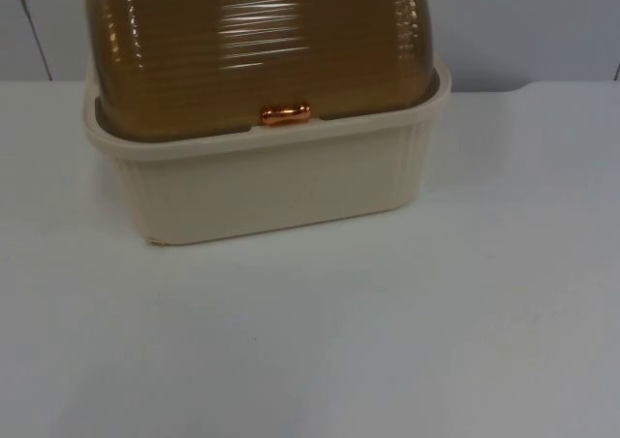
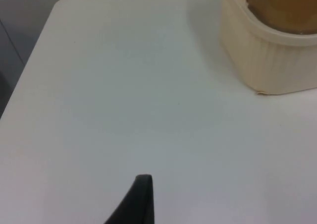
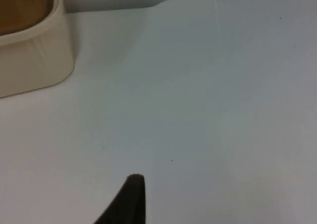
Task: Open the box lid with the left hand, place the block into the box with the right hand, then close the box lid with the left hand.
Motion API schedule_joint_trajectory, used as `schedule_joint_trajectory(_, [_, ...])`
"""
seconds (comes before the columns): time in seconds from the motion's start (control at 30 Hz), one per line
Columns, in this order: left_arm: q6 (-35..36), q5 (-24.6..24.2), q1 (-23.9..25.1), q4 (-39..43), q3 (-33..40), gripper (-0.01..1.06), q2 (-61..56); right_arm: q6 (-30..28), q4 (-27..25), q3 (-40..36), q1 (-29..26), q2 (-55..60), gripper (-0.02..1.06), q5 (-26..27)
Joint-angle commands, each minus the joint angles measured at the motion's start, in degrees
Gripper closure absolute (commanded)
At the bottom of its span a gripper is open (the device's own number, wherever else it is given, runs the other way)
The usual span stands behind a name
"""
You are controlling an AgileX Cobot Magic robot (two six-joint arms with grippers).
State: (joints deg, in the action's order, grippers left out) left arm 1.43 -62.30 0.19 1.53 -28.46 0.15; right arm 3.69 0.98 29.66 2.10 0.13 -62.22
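Observation:
A cream ribbed box [image 1: 271, 191] stands toward the back of the white table, a little left of centre. Its amber see-through domed lid [image 1: 252, 41] lies down on the rim, with a copper handle [image 1: 285, 113] at the middle of its front edge. My left gripper [image 2: 141, 199] hangs over bare table to the left of the box [image 2: 267, 60], well apart from it. My right gripper [image 3: 131, 199] hangs over bare table to the right of the box [image 3: 29, 65], also apart from it. Nothing can be seen held by either one.
The grey partition wall [image 1: 542, 21] rises just behind the box. The white table top [image 1: 387, 341] spreads out in front of the box and to both sides. Its rounded far-left corner [image 2: 57, 3] lies ahead of the left gripper.

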Motion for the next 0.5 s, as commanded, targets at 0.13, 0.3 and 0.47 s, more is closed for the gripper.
schedule_joint_trajectory(0.13, [0.6,0.7,-0.2,0.5,0.3,0.0,-0.2,-2.2,0.4,-0.2,-0.2,-0.1,-0.01,0.5])
schedule_joint_trajectory(0.3, [0.6,0.7,-0.2,0.5,0.3,0.0,-0.2,-2.2,0.4,-0.2,-0.2,-0.1,-0.01,0.4])
schedule_joint_trajectory(0.47, [0.6,0.7,-0.2,0.5,0.3,0.0,-0.2,-2.2,0.4,-0.2,-0.2,-0.1,-0.01,0.4])
